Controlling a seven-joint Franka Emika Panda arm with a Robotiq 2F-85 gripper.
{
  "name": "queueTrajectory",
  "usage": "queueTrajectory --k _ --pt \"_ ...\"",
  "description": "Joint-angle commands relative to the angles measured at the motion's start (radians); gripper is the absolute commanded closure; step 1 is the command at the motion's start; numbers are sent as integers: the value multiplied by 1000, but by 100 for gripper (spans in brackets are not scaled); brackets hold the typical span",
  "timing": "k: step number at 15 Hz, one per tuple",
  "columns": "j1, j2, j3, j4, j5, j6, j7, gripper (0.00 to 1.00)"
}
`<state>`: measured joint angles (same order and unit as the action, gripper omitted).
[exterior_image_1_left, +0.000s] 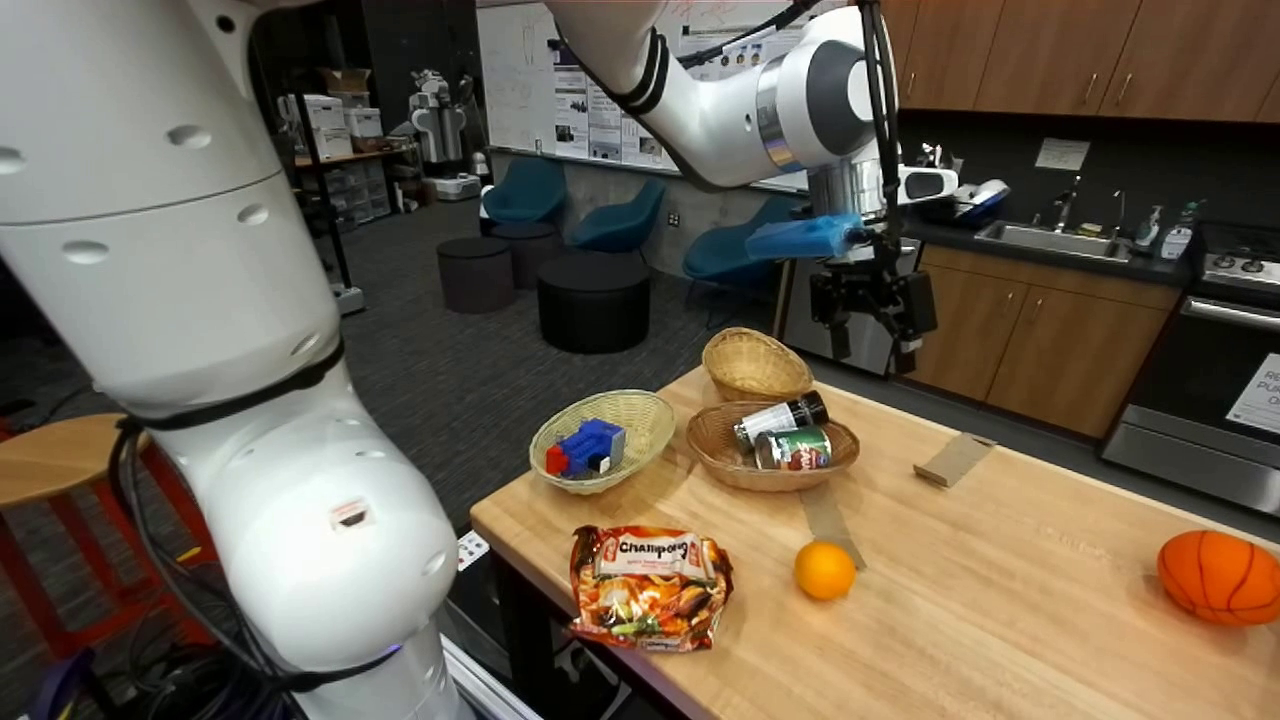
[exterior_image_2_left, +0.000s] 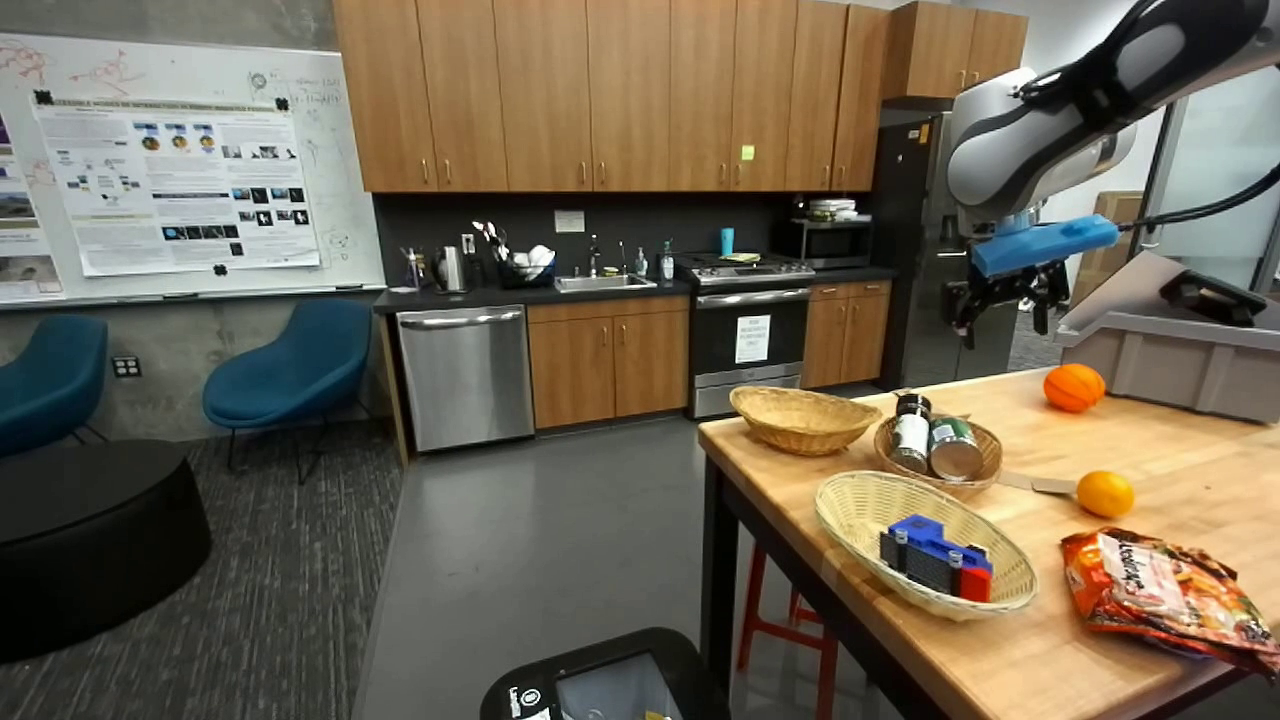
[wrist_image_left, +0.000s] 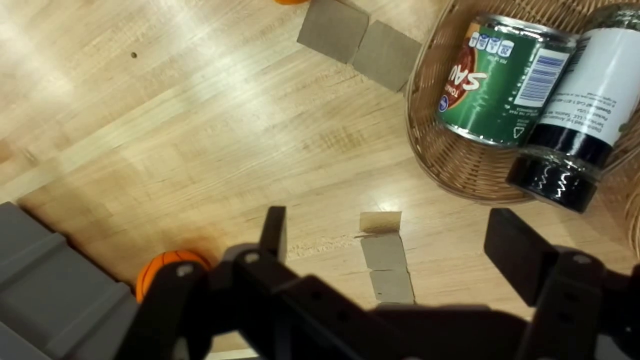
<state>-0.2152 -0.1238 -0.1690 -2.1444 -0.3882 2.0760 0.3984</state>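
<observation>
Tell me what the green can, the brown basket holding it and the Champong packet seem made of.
Green can: apparently metal, its bare rims silvery and shiny. Brown basket: wicker or similar, slight sheen, by its interlaced strands. Champong packet: likely glossy plastic film, as crinkles and highlights suggest.

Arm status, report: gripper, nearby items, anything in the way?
Gripper open, empty, above the table. Green can and black-capped jar lying in the brown basket nearby. Possible snag: jar's cap juts over the basket rim.
</observation>
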Motion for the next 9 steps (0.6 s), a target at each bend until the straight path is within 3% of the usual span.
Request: queueTrajectory --k 1,9 --pt "-9 16 -1 7 -14 -9 25 0" --pt "-29 109 -39 63 -19 52 87 0"
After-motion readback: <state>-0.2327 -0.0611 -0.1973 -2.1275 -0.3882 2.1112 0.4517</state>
